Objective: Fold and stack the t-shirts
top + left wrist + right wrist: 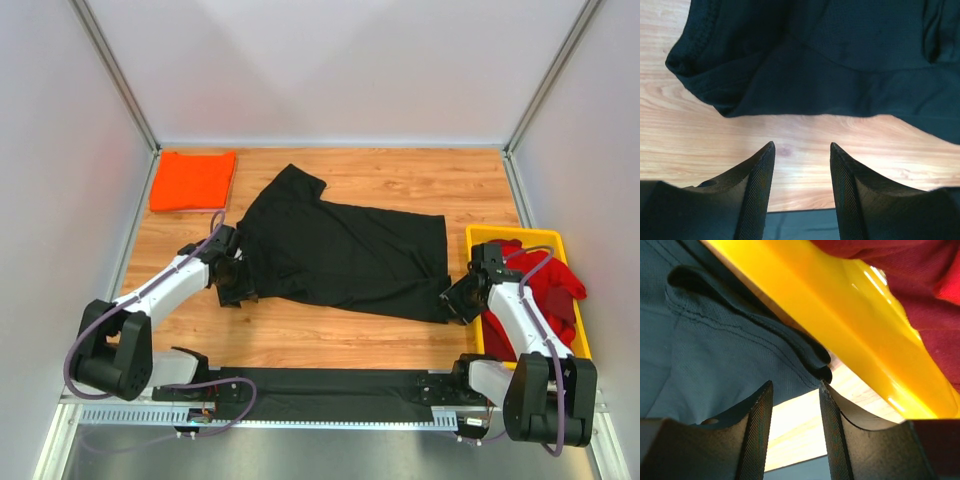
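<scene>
A black t-shirt (340, 255) lies spread flat across the middle of the table, one sleeve pointing to the back. My left gripper (232, 283) is at its near left corner, open, with bare wood between the fingers and the cloth's edge (790, 75) just ahead. My right gripper (455, 297) is at the shirt's near right corner, open, the folded hem (740, 335) just beyond its fingertips (762, 390). A folded orange t-shirt (192, 180) lies at the back left. Red t-shirts (545, 290) are heaped in the yellow tray (480, 236).
The yellow tray's wall (840, 325) stands right beside my right gripper. A black strip (330, 385) runs along the near table edge between the arm bases. White walls close in the back and sides.
</scene>
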Controlling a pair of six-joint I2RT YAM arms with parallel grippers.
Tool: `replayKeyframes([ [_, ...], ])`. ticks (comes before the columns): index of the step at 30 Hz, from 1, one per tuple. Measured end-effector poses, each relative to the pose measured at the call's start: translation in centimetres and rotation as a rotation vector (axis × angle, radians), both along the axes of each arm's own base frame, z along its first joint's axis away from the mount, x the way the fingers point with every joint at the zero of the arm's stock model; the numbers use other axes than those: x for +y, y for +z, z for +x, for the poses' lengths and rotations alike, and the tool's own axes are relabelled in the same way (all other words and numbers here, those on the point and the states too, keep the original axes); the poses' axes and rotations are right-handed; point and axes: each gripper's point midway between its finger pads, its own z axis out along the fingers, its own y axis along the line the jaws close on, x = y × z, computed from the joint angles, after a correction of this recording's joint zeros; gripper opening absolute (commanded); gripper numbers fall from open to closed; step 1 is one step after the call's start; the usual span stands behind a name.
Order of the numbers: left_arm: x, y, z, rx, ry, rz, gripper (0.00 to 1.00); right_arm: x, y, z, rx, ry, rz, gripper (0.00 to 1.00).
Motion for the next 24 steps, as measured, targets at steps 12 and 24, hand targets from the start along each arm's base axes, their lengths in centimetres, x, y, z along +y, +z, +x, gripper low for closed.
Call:
replayKeyframes([
  [12, 1.4, -2.1, 1.3, 0.007, 0.036, 0.104, 0.54, -0.8, -1.7, 0.8, -0.02, -0.021, -0.045, 0.38],
  [24, 3.0, -2.2, 4.0, 0.006, 0.063, 0.242, 0.0, -1.7, -2.0, 1.6, -0.026, 0.003, -0.099, 0.0],
])
